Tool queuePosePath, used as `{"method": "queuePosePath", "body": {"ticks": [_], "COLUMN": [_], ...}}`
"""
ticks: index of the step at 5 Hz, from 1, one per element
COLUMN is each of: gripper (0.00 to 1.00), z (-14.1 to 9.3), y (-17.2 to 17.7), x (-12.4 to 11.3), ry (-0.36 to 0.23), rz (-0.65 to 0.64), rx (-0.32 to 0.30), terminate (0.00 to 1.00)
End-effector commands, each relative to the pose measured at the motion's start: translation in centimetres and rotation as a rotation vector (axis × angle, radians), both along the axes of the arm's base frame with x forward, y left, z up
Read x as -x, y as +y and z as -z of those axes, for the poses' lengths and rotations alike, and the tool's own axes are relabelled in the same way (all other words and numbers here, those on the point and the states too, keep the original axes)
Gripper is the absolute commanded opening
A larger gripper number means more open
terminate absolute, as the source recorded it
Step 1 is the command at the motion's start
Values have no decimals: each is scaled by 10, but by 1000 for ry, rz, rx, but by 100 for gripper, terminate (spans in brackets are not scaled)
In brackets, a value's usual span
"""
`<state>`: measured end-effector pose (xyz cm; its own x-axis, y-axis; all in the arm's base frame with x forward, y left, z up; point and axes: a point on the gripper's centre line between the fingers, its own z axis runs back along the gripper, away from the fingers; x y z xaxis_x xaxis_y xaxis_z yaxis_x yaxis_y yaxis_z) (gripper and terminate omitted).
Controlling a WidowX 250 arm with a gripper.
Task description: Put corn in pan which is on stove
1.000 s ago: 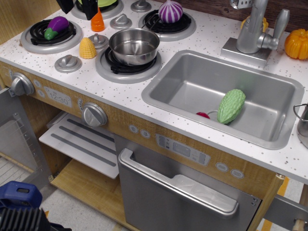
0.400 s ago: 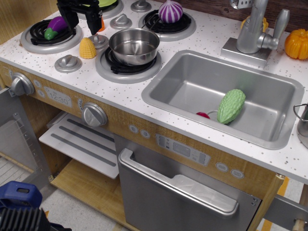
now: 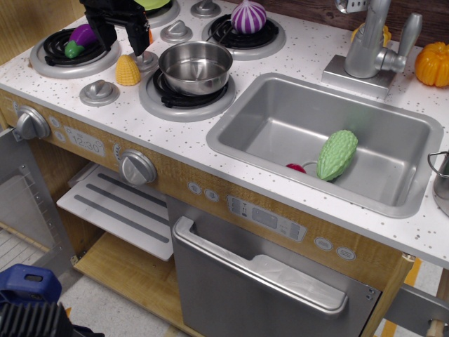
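The yellow toy corn (image 3: 128,71) stands on the white speckled stove (image 3: 84,76) between the front burners. The shiny steel pan (image 3: 196,67) sits on the front right burner, just right of the corn, and is empty. My black gripper (image 3: 124,43) hangs open right above and behind the corn, its two fingers (image 3: 139,41) pointing down on either side of it, not touching it. Part of an orange carrot behind the gripper is mostly hidden.
A purple eggplant (image 3: 82,38) lies on the front left burner. A purple onion (image 3: 248,17) sits on the back right burner. The grey sink (image 3: 280,105) holds a green bumpy vegetable (image 3: 337,154) and a red item. A faucet (image 3: 372,42) and an orange pumpkin (image 3: 433,64) stand at the right.
My gripper has come down from the top edge towards the corn and now covers the carrot. Nothing else has moved.
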<state>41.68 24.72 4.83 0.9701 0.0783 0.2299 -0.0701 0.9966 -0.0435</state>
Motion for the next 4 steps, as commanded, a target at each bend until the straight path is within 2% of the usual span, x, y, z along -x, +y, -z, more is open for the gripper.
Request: {"method": "queuePosePath", "body": {"ticks": [1,3,4], "gripper": [100,100,0], "z": [-7,8,9], "y": [5,3,1], "x": [1,1,3], "ry": [-45,-50,-53], "rz": [0,-20,-30], "rx": [-1,15,8], "terminate": [0,0,0]}}
